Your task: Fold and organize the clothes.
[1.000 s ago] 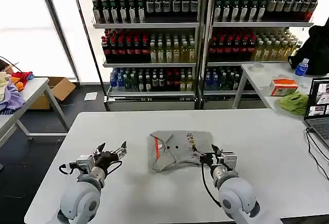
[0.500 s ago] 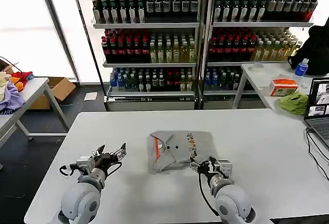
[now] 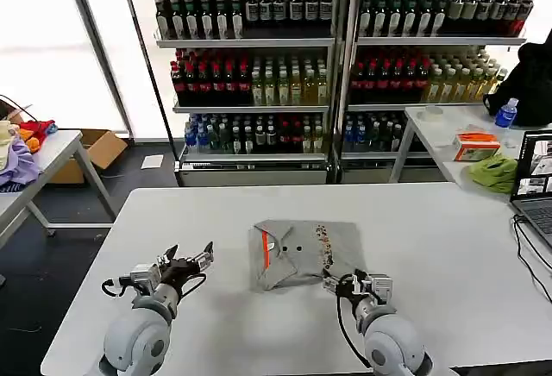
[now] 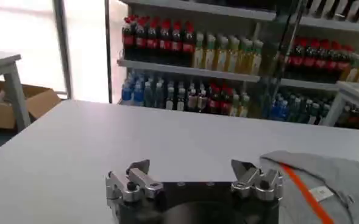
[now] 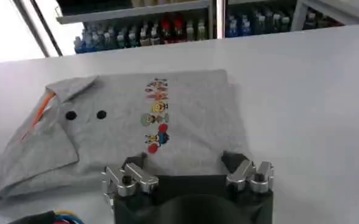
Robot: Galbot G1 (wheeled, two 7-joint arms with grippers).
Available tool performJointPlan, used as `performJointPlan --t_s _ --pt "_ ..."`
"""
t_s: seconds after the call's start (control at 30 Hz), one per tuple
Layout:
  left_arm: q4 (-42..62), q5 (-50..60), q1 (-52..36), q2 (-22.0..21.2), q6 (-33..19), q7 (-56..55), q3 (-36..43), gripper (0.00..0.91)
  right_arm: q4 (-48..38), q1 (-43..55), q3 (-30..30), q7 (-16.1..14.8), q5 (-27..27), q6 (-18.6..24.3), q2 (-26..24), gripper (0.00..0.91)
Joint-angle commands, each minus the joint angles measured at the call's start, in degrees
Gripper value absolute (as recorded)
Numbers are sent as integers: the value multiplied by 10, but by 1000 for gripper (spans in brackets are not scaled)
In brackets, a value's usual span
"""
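Right gripper (image 3: 352,283), metal fingers spread and empty, hovers at the near edge of the folded light grey T-shirt (image 3: 299,251), a soft cotton rectangle lying mid-way across the smooth white table (image 3: 448,247). Left gripper (image 3: 187,261), fingers likewise spread, hangs over bare tabletop well apart from the shirt on the robot's left. Visible on the garment are a red-orange neck stripe (image 5: 39,114), two dark dots, a column of small multicoloured figures (image 5: 155,114) and a turned-over flap of fabric along its left side.
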Motion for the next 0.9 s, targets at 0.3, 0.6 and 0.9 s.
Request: performJointPlan --t_s 0.3,0.6,0.9 --pt "-17 0 15 -3 1 0 -7 907 87 -18 -6 -85 -201 2 -33 907" --pt "-28 2 29 -11 2 0 -16 907 52 10 -69 -100 -234 2 -32 907" --pt "-33 3 40 -10 3 0 -20 907 20 19 -105 -98 -176 3 0 907"
